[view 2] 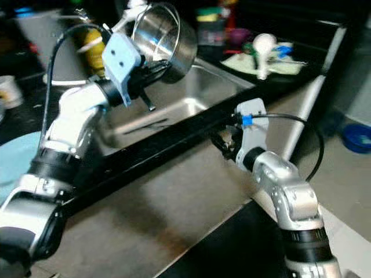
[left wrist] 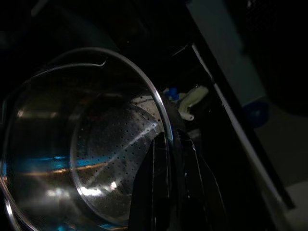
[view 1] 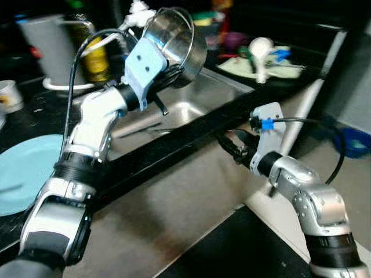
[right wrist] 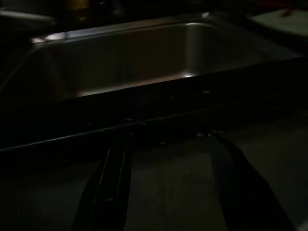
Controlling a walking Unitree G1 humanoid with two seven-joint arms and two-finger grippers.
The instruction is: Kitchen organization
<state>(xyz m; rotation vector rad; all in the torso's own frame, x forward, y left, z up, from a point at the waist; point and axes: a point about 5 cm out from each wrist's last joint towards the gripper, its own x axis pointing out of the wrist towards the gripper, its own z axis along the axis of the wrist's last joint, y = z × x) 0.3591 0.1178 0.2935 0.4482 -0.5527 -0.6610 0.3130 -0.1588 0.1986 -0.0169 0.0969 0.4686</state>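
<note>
A stainless steel pot [view 1: 177, 43] with a perforated bottom hangs tilted in the air over the sink [view 1: 194, 107], mouth facing my head camera. My left gripper [view 1: 167, 74] is shut on its rim; in the left wrist view the black fingers [left wrist: 163, 159] pinch the rim [left wrist: 159, 103] from both sides. My right gripper [view 1: 232, 147] is low at the black front edge of the counter [view 1: 174, 145], in front of the sink. In the right wrist view it [right wrist: 168, 137] stands open with nothing between its fingers.
A light blue plate [view 1: 26, 171] lies on the dark counter at the left. Behind it stand a white cup [view 1: 8, 95], a grey jug [view 1: 49, 49] and a yellow bottle [view 1: 97, 61]. A white utensil [view 1: 261, 55] lies right of the sink. A blue bowl [view 1: 355, 142] sits on the floor.
</note>
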